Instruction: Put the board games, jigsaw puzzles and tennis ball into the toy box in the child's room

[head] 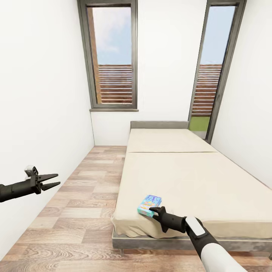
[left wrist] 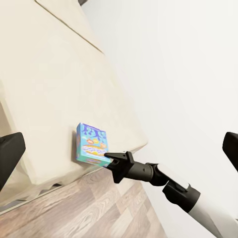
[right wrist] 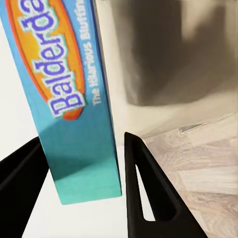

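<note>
Board game (head: 149, 205), the small blue-cyan box, lay flat on the bed (head: 196, 177) at the near corner of the mattress, close to the foot edge and the floor-side edge. Long axis ran roughly from that corner toward the headboard (head: 159, 124), slightly slanted; the cover faced up. In the right wrist view the box (right wrist: 74, 99) read "Balderdash"-style lettering along its length, with a teal short end nearest the camera.

Right gripper (head: 153, 210) sat at the box's near short end. Wrist view showed the box end between the two dark fingers (right wrist: 148, 188), one on each side. There was a sliver of gap on the right-hand finger's side; contact on the other side could not be confirmed. Jaws were narrowly spread around the box, not visibly clamped. The left wrist view agreed: the black gripper (left wrist: 113, 161) tip met the box (left wrist: 92, 144) at its lower corner, at the mattress edge.

Left gripper (head: 52, 180) hung over the wood-plank floor (head: 75, 211), well apart from the bed, near the left wall, its fingers spread in a V, holding nothing.

Two tall dark-framed windows (head: 112, 56) stood in the far wall behind the headboard.
</note>
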Robot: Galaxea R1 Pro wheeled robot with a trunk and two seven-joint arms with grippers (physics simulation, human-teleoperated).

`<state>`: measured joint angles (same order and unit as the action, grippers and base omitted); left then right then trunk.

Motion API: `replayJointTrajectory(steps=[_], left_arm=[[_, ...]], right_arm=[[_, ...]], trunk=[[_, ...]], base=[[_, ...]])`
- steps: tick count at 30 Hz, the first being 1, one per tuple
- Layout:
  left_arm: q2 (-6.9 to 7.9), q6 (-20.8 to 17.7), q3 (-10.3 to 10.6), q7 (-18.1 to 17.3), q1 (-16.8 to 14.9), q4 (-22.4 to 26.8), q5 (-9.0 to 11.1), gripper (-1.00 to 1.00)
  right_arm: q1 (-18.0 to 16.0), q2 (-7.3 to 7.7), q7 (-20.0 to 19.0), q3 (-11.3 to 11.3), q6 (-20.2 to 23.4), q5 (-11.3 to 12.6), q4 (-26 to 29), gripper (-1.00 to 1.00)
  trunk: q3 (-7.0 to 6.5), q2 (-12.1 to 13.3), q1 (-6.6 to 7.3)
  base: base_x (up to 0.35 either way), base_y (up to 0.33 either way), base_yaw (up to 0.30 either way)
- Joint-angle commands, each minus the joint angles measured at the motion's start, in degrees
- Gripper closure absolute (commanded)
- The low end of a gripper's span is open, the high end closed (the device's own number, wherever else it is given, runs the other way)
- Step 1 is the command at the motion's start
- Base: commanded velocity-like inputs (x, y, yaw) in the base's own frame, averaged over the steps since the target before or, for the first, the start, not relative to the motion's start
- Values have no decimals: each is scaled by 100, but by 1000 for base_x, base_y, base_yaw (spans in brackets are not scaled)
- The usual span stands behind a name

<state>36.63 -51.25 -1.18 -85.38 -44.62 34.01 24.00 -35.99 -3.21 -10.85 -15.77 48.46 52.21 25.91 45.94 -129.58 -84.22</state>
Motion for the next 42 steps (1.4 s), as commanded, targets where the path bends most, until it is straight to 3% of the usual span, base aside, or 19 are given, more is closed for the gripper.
replayJointTrajectory(steps=[1, 20, 28, 34, 42], left_arm=[[3, -60, 3, -15, -3, 0, 8, -100], [2, -60, 7, 2, -3, 0, -1, -100], [2, -60, 5, 4, -3, 0, -1, -100], [2, -60, 5, 4, -3, 0, -1, -100], [2, -60, 5, 4, -3, 0, -1, -100]], right_arm=[[-4, -9, -22, -49, 32, -62, 1, 100], [-5, -2, -46, -52, 37, -72, 71, 100], [3, 29, -63, -39, 33, -73, 689, 100], [21, 88, -92, -45, 32, -71, 774, 100], [15, 95, -793, -38, -15, -96, 795, 100]], trunk=[[-12, 37, 23], [-353, 799, 440], [-496, 1120, 616], [-604, 1361, 748], [-748, 1682, 923]], base=[[0, 0, 0], [0, 0, 0], [0, 0, 0], [0, 0, 0], [0, 0, 0]])
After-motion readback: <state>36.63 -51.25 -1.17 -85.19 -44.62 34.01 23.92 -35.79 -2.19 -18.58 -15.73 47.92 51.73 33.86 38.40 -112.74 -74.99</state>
